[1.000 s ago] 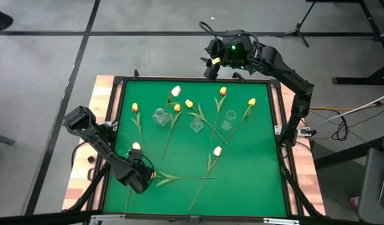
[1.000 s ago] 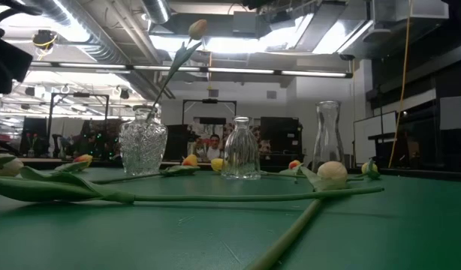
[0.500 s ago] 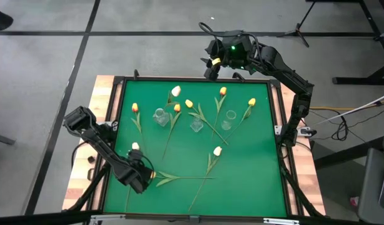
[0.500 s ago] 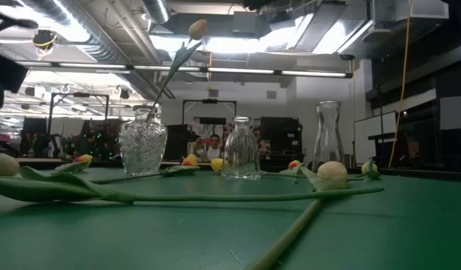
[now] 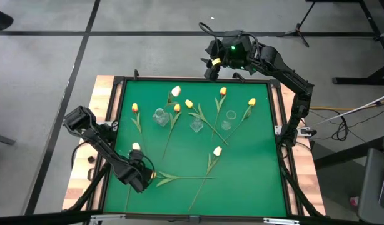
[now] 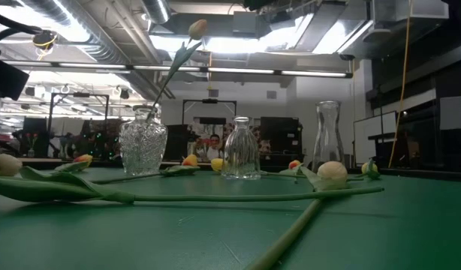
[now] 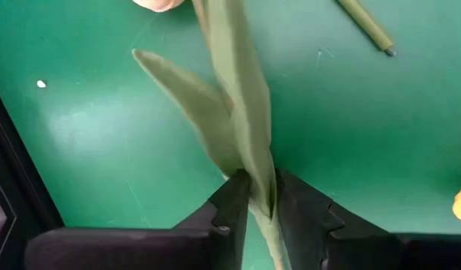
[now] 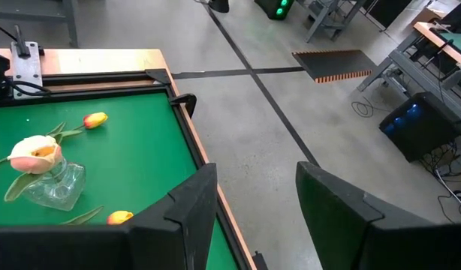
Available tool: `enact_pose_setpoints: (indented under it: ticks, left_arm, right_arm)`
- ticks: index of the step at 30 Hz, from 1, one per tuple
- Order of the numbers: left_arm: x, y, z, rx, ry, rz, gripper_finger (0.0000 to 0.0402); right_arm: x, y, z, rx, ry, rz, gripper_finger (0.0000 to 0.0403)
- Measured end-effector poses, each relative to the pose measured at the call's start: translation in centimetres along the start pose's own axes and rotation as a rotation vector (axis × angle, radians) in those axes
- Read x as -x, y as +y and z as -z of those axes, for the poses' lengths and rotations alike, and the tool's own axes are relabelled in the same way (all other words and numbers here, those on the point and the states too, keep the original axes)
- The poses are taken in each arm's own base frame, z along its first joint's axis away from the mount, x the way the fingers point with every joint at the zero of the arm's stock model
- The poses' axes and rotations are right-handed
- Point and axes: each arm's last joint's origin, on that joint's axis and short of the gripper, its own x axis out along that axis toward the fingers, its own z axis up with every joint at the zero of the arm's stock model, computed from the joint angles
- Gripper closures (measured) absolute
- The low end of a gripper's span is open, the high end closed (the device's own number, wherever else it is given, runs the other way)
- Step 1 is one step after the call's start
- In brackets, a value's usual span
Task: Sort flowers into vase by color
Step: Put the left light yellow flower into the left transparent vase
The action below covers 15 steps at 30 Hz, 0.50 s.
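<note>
My left gripper (image 5: 137, 176) (image 7: 259, 196) sits near the table's near-left corner, closing on a white tulip (image 5: 136, 146) (image 6: 7, 163). Beside it a yellow-headed tulip (image 5: 179, 177) lies flat on its stem and leaves. Other white, yellow and orange tulips lie on the mat around three glass vases (image 5: 196, 124). One white tulip (image 5: 176, 91) (image 6: 197, 28) stands with its stem in the cut-glass vase (image 6: 143, 150) (image 8: 54, 184). My right gripper (image 5: 211, 64) (image 8: 254, 171) hangs open above the table's far edge. My left gripper pinches the white tulip's stem (image 7: 262, 206) between its two fingers, just below the leaves (image 7: 230, 112), coming from above. The stem runs on past the fingers toward the near edge (image 5: 128, 200). Whether the head (image 7: 159, 4) rests on the mat, I cannot tell.
The green mat (image 5: 254, 175) sits inside a dark raised frame (image 5: 282, 156) on a wooden table. A bottle vase (image 6: 240, 148) and a carafe (image 6: 329, 135) stand mid-table. A loose stem end (image 7: 369, 31) lies close to my left gripper. The near-right mat holds only long stems.
My left arm has stirred slightly in the low view while closing on the stem. The flowers and the right arm have kept their places.
</note>
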Motion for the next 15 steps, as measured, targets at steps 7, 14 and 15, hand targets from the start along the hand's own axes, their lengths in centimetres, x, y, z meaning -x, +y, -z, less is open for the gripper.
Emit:
enact_pose_setpoints:
  ticks: [7,14,15]
  left_arm:
    - [0.03,-0.05,-0.05,0.0,-0.016,0.009,0.0394]
    - [0.48,-0.51,-0.29,-0.004,-0.132,0.092,0.0397]
    - [0.76,-0.66,-0.43,0.002,-0.167,0.124,0.0398]
  right_arm:
    - [0.03,0.28,-0.07,-0.009,-0.024,-0.099,0.0219]
    - [0.09,0.68,-0.15,-0.028,-0.053,-0.237,0.0219]
    - [0.11,0.76,-0.17,-0.028,-0.06,-0.266,0.0219]
